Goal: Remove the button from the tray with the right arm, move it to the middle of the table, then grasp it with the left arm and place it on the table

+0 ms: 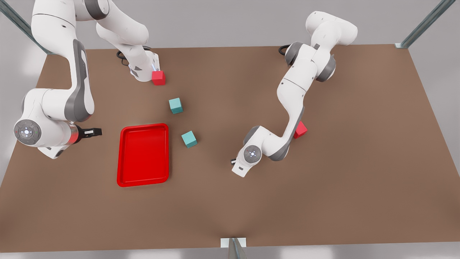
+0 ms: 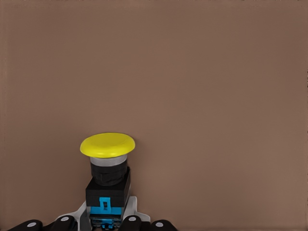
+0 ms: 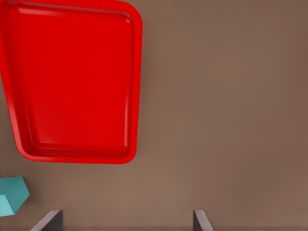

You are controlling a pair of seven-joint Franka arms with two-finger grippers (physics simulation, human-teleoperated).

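Now button [image 2: 107,166] in left claw [image 2: 108,222] — table [image 2: 216,96] beyond.

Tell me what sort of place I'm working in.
Probably a simulated test cell: brown table, metal frame struts, red tray. Left gripper holds the button; right gripper hovers open by the tray.

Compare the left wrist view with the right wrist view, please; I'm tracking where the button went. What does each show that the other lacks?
Left wrist view, not the right: the yellow-capped button, gripped by its dark body in the left claw.
Right wrist view, not the left: the red tray with nothing in it, a teal cube beside it, and the right claw with its fingers spread.
Both: the bare brown table.
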